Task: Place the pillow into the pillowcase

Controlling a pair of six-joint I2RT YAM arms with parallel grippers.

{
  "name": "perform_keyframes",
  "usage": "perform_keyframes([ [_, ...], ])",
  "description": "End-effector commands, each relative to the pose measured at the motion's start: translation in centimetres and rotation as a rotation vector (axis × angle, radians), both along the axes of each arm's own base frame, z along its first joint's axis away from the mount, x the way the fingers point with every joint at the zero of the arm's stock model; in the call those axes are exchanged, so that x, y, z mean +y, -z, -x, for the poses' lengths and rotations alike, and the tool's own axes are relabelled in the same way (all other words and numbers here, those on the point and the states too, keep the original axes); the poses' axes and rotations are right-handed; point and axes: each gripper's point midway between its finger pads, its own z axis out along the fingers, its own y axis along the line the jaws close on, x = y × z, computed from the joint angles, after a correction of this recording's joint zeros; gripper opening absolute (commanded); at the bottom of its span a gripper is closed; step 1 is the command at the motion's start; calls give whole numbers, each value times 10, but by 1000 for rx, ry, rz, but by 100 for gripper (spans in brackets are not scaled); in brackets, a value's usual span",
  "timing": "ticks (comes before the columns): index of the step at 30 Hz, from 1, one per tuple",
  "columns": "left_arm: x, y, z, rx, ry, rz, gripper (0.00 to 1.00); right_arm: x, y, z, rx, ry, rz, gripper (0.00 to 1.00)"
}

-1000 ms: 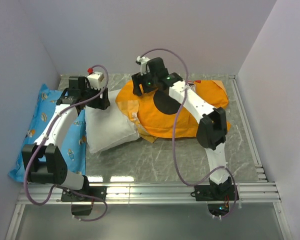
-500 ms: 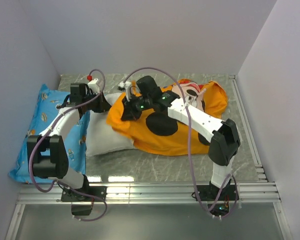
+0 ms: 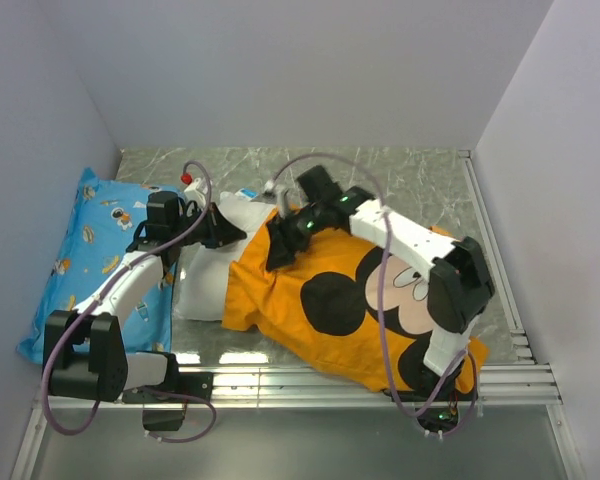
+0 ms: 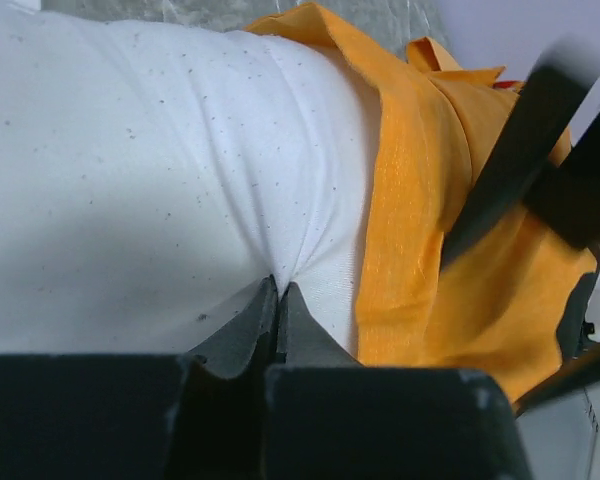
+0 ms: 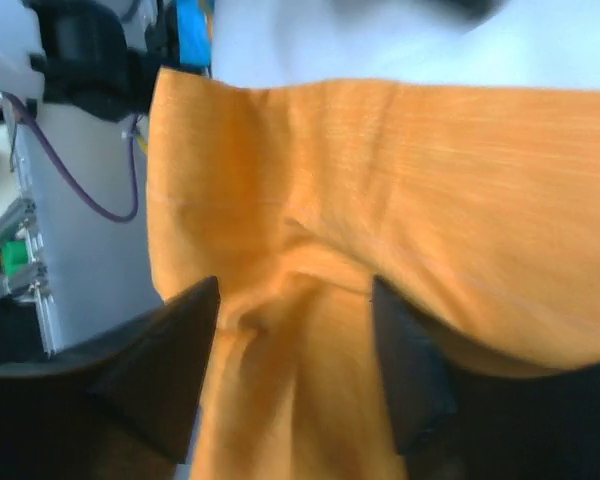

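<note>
The white pillow (image 3: 202, 282) lies left of centre, its right part under the orange pillowcase (image 3: 280, 300), whose Mickey face (image 3: 380, 290) faces up. My left gripper (image 3: 227, 229) is shut, pinching a fold of the pillow (image 4: 130, 170) just left of the pillowcase's edge (image 4: 400, 200); the tips (image 4: 278, 292) meet on white cloth. My right gripper (image 3: 277, 252) hovers open over the pillowcase's left end. In the right wrist view orange cloth (image 5: 400, 170) lies bunched between the spread fingers (image 5: 295, 300), ungripped, with the pillow (image 5: 380, 35) beyond.
A blue cartoon-print pillow (image 3: 85, 240) lies along the left wall. The pillowcase's near end hangs over the metal rail (image 3: 280, 380) by the right arm's base. Walls close in the table on the left, back and right.
The pillowcase was dragged toward the near side, over the pillow's right part. My left gripper shut on the pillow. The right gripper let go and now stands open.
</note>
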Motion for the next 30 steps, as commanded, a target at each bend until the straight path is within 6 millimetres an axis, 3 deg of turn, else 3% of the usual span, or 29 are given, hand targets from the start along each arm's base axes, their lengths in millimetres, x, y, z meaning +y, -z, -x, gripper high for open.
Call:
perform_keyframes([
  [1, -8, -2, 21, 25, 72, 30, 0, -45, -108, -69, -170, 247, -148, 83],
  [2, -7, -1, 21, 21, 72, 21, 0, -64, -118, -98, -224, 374, -128, 83],
  [5, -5, 0, 18, -10, 82, -13, 0, -84, -123, -140, -311, 555, -81, 84],
  [6, -5, 0, 18, -11, 83, -17, 0, -90, -115, -153, -331, 609, -36, 84],
  [7, -5, -3, 15, -35, 91, -28, 0, -89, -94, -162, -290, 625, 6, 84],
  [9, -4, -3, 13, -42, 90, -38, 0, -86, -81, -174, -246, 655, 33, 84],
  [10, -3, -4, 12, -51, 92, -46, 0, -79, -56, -174, -158, 635, 56, 84],
  [12, -3, -3, 13, -49, 96, -51, 0, -69, -47, -174, -82, 609, 46, 85],
  [16, -2, -3, 17, -63, 106, -68, 0, -47, -18, -152, 91, 511, 36, 85],
  [18, -1, -3, 17, -67, 103, -66, 0, -42, -11, -145, 122, 486, 49, 80],
  [19, -2, -3, 17, -63, 103, -63, 0, -39, -7, -138, 153, 461, 46, 70],
  [21, -3, -3, 15, -68, 102, -56, 0, -35, -10, -133, 167, 443, 17, 46],
  [22, -4, -3, 14, -65, 100, -50, 0, -32, -19, -133, 162, 448, -19, 27],
  [23, -4, -2, 14, -61, 101, -48, 0, -28, -25, -131, 162, 442, -44, 19],
  [25, -10, -3, 14, -64, 115, -42, 0, -18, -50, -135, 115, 433, -107, 10],
  [28, -23, -6, 16, -75, 151, -31, 0, 0, -84, -138, 49, 403, -187, 9],
  [30, -30, -12, 14, -97, 172, -24, 0, 16, -94, -136, 14, 382, -205, 8],
])
